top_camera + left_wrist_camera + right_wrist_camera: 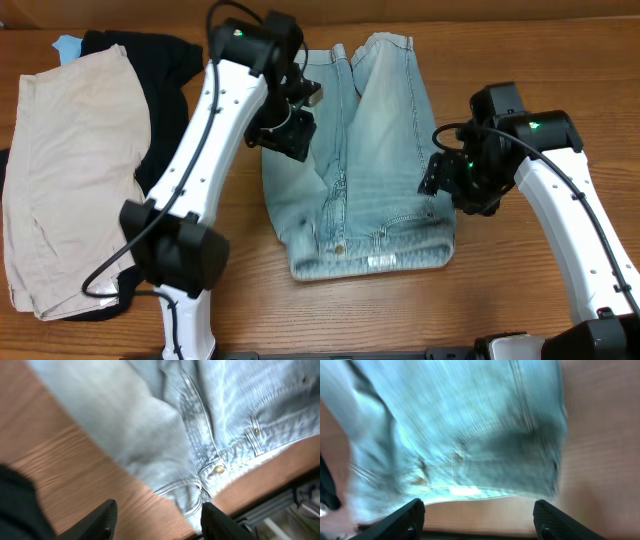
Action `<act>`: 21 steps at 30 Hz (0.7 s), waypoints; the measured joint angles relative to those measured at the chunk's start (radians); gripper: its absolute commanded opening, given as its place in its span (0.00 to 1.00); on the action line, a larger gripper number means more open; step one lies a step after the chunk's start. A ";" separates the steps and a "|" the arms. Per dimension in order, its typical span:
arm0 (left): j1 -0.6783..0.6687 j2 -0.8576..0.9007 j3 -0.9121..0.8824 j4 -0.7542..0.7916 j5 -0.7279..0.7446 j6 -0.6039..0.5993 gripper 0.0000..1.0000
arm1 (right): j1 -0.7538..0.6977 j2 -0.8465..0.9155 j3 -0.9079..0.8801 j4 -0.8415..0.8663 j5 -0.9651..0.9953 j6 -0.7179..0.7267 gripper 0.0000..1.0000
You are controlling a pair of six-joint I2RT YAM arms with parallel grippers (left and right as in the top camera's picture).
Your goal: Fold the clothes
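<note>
Overhead view: I see the denim shorts (365,150) lying mid-frame on the table (500,50), waistband toward the bottom edge and legs toward the top.
Left gripper (157,506): released, with nothing between its fingers; it hangs over the shorts' frame-left edge.
Right gripper (479,505): released, fingers wide, by the shorts' frame-right edge near the waistband.
Left of frame: beige shorts (70,170) lie over a black garment (165,60), apart from the denim.
</note>
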State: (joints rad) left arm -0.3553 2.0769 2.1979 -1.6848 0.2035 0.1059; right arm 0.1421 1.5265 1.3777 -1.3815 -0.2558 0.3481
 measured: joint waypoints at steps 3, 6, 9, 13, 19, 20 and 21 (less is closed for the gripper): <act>0.016 -0.065 0.012 0.056 -0.056 -0.019 0.65 | 0.000 0.000 0.000 0.121 -0.002 -0.002 0.67; 0.034 -0.142 0.031 0.195 -0.103 -0.038 0.73 | 0.003 0.000 -0.010 0.200 -0.002 -0.004 0.66; 0.043 -0.193 0.049 0.301 -0.128 -0.050 0.75 | 0.010 0.006 -0.064 0.247 0.002 0.003 0.66; 0.043 -0.201 0.058 0.389 -0.142 -0.051 0.76 | 0.015 0.031 -0.197 0.355 0.007 0.027 0.65; 0.043 -0.125 0.057 0.468 -0.149 -0.052 0.75 | 0.016 0.049 -0.369 0.513 0.018 0.064 0.53; 0.043 -0.109 0.057 0.478 -0.150 -0.052 0.75 | 0.016 0.049 -0.391 0.538 0.025 0.075 0.47; 0.043 -0.093 0.057 0.491 -0.152 -0.052 0.75 | 0.016 0.049 -0.413 0.562 0.034 0.092 0.46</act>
State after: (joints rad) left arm -0.3126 1.9842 2.2547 -1.1942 0.0517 0.0540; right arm 0.1577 1.5757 0.9646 -0.8200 -0.2218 0.4404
